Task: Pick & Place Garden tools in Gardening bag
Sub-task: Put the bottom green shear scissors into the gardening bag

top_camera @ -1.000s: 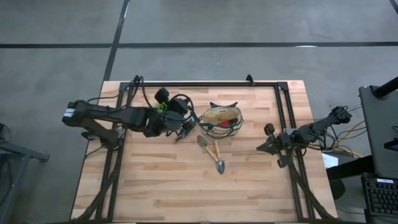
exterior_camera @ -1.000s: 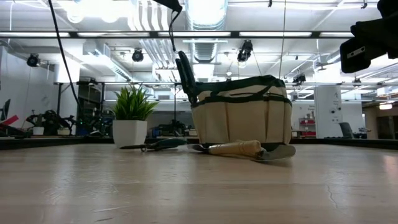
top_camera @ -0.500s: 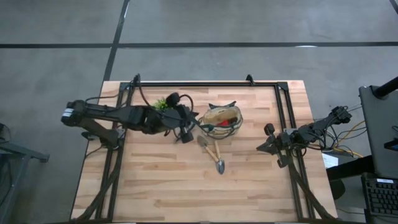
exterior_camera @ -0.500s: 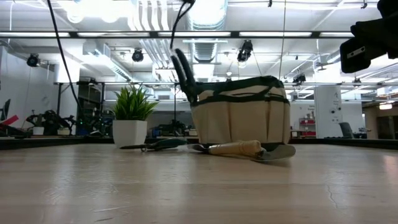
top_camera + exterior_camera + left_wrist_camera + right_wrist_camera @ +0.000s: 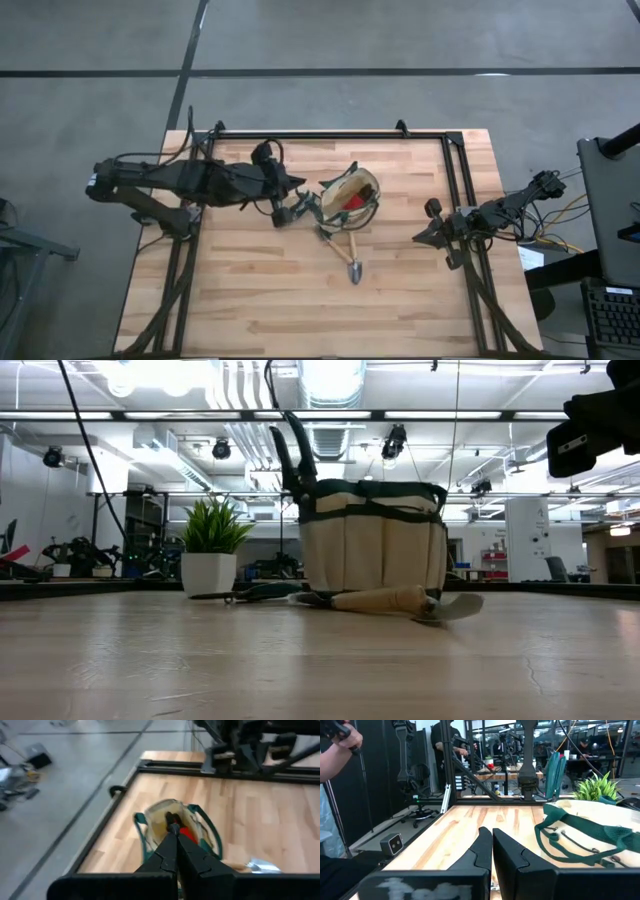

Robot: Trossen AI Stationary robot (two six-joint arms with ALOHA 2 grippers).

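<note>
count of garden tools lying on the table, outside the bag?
3. Pruning shears beside the gardening bag, on the left arm's side. Wooden-handled trowel and fork lie close together just in front of the bag. The bag may hide others.

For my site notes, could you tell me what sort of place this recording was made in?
Probably a robotics lab or workshop: ceiling ducts and strip lights above, a wooden table in a black frame, and benches with other rigs where people work.
</note>
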